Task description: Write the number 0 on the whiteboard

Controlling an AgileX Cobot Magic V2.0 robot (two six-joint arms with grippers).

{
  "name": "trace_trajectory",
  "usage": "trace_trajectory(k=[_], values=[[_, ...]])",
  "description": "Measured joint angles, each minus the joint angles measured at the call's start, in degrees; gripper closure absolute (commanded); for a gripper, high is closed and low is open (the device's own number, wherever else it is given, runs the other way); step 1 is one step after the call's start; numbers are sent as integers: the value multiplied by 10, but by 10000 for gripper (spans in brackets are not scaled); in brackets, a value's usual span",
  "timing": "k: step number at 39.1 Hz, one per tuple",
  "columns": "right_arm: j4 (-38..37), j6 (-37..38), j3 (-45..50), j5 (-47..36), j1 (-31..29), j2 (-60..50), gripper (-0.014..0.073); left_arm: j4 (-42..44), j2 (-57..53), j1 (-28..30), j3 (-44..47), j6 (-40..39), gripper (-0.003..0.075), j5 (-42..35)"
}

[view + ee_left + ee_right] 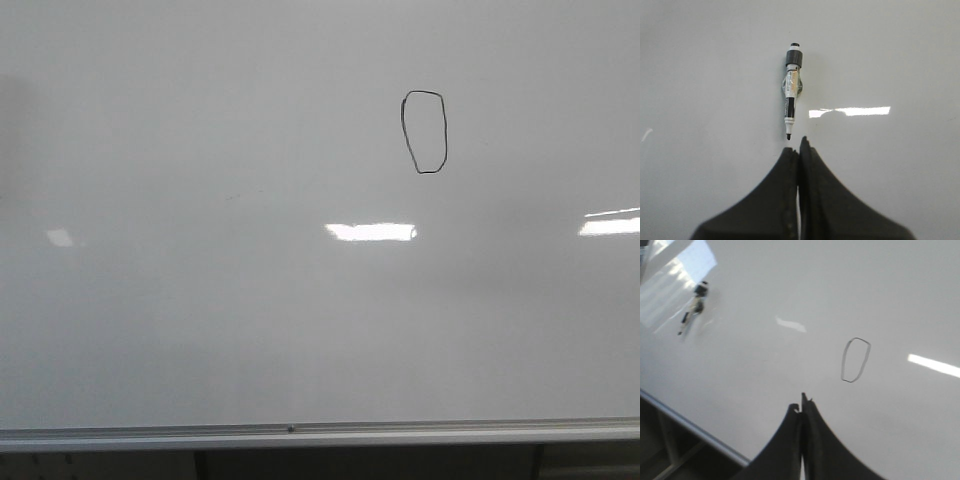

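Marker [792, 90] rests on the whiteboard [900, 55] just ahead of the left claw [799, 144], whose fingers are pressed together, empty. Right claw [802, 402], likewise closed, hovers near the 0 [855, 360], just ahead and rightward; the loop looks finished, so neither needs the pen.

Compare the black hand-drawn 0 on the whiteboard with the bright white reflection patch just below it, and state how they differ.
The number 0 is a thin black outline; the reflection is a solid bright white patch. The 0 stands taller than wide and narrows toward its bottom; the reflection lies as a wide, flat bar. The 0's line is slightly angular and uneven; the reflection's edges run nearly straight. Both show on the glossy whiteboard.
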Motion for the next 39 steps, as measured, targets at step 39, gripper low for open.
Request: trace_trajectory(k=[39], values=[[-332,332,202,-86,-137,-131,662,0,0,0,0,0,740,-2]])
